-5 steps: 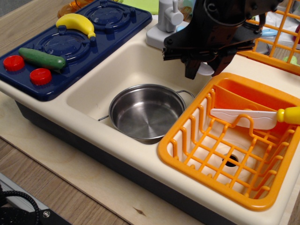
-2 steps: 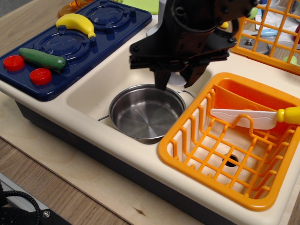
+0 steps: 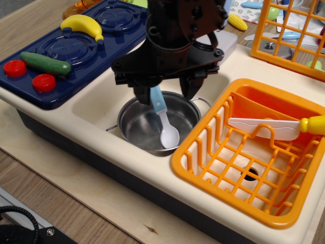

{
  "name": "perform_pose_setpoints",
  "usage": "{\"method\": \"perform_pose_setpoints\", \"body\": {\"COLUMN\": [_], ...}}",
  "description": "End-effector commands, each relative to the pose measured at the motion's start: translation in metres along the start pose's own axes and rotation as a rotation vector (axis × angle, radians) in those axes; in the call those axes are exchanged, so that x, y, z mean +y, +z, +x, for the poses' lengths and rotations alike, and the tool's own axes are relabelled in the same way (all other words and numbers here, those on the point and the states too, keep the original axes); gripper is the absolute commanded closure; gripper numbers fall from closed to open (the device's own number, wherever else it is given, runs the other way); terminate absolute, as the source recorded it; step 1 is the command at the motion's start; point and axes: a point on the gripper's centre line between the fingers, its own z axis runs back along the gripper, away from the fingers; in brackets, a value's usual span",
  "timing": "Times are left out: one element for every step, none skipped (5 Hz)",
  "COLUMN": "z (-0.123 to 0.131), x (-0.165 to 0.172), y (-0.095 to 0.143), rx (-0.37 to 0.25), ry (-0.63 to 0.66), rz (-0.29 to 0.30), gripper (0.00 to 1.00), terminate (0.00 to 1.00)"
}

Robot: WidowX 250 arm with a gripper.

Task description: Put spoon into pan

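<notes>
Sink (image 3: 101,96): cream basin between a blue stove (image 3: 76,46) and an orange rack (image 3: 254,152); it holds the pan.
Arm: black, comes down from the top of the view and hangs directly over the basin.
Gripper (image 3: 167,94): fingers point down over the pan's far rim, spread apart, one on each side of the spoon handle; whether the left one touches the handle top I cannot tell, so the grasp is uncertain and looks released or nearly so.
Pan (image 3: 142,127): shiny, upright on the basin floor, just beside the rack's near corner.
Spoon (image 3: 163,119): inside the pan's outline, handle top under the gripper, white bowl low by the pan's near right rim.
Key relation: the spoon lies straight below the gripper, its long axis steep and leaning down toward the camera; bowl end lowest, possibly resting on the pan's inner wall.
Next move, as I judge it: widen the fingers fully and lift straight up, clear of the handle.
Risk: a finger catching the handle could drag the spoon out over the rim.
</notes>
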Motion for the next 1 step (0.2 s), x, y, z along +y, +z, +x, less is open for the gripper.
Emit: {"method": "perform_pose_setpoints", "body": {"z": [0.0059], "x": [-0.0024], "y": [0.0069], "rx": [-0.022], "ry": [0.003], "rz": [-0.027], "gripper": [0.00], "terminate": [1.00]}}
